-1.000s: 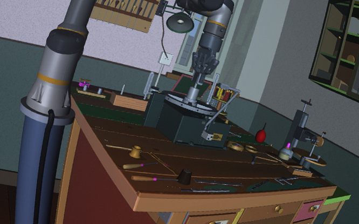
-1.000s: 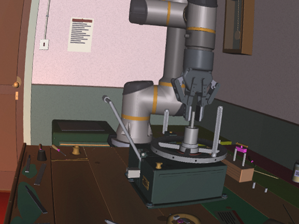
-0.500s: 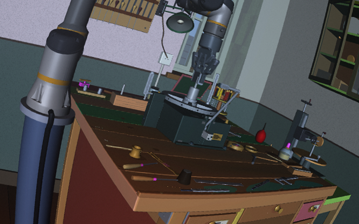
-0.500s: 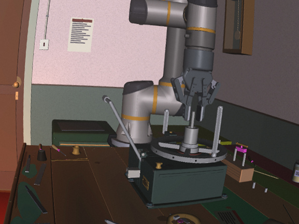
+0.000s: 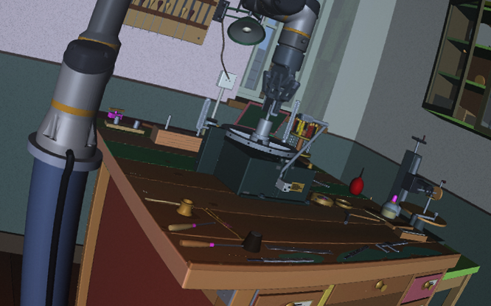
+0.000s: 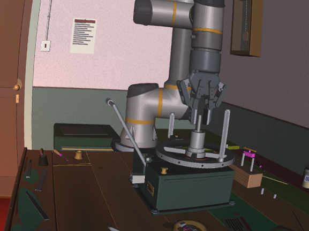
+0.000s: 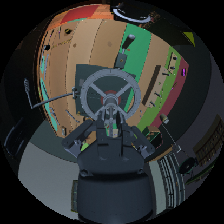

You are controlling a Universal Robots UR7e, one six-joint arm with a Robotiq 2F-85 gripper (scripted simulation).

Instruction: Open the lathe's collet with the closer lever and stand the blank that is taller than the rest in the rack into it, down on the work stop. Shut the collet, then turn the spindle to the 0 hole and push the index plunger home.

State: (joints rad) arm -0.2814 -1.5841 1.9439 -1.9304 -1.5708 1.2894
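Note:
The tall steel blank (image 6: pixel 198 123) stands upright in the lathe's collet (image 6: pixel 197 142) at the middle of the spoked index wheel (image 6: pixel 195 156); its top rises between the fingers of my gripper (image 6: pixel 200 118), which is open and holds nothing, directly above the collet. The closer lever (image 6: pixel 127 129) slants up and to the left from the corner of the green lathe housing (image 6: pixel 187 187). Two knurled handles (image 6: pixel 224 135) stand up beside the wheel. The wooden rack (image 6: pixel 246 177) sits to the right of the lathe with short blanks in it. From the wrist camera the blank (image 7: pixel 110 115) shows end-on over the collet (image 7: pixel 110 102).
Behind the lathe are the arm's base (image 6: pixel 141 120) and a green case (image 6: pixel 85 137) by the wall. Hand tools, a small brass pot (image 5: pixel 185 207) and a black cone (image 5: pixel 252 241) lie along the bench's front. A small press (image 5: pixel 413 182) stands at the bench's right end.

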